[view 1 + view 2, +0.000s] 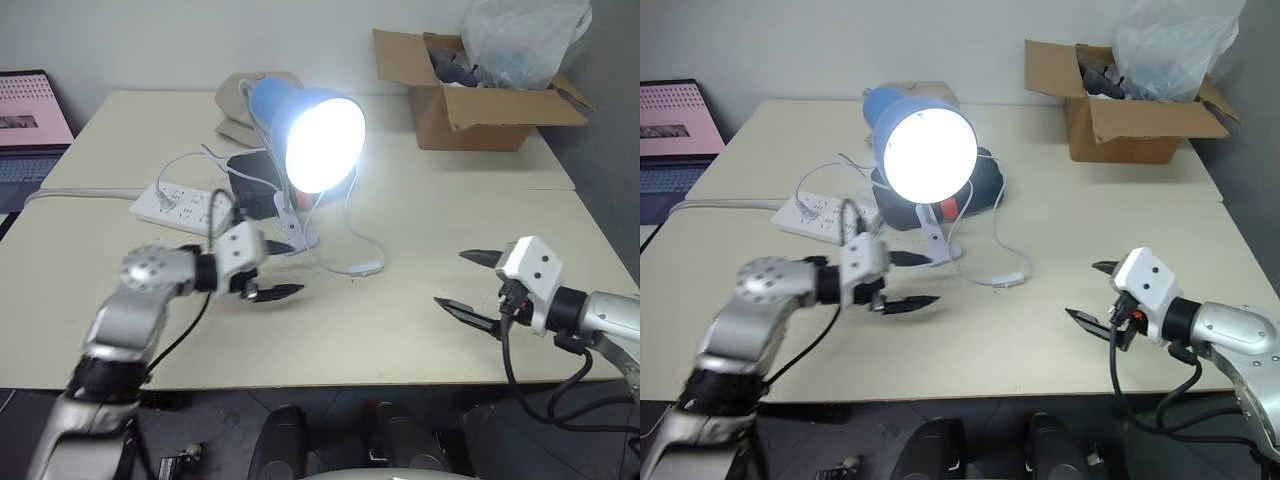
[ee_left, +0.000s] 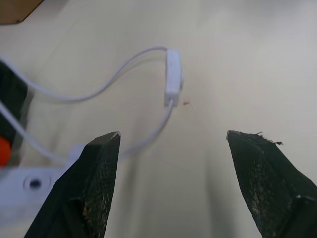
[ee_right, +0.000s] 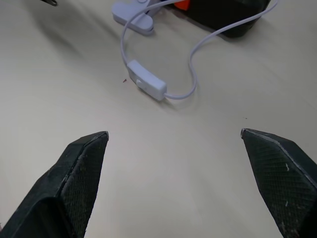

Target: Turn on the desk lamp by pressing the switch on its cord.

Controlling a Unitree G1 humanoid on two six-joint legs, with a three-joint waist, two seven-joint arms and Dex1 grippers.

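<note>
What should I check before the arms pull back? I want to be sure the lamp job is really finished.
1. Desk lamp lit: ok, the bulb glows brightly.
2. Switch free of both grippers: ok, it lies alone on the table.
3. Left gripper open and holding nothing: ok, only table and part of the cord show between its fingers.
4. Right gripper open and holding nothing: ok.
5. Cord not snagged on a finger: ok, it loops loosely on the table, apart from both grippers.
6. Clip base steady on the table: ok, it rests flat.
</note>
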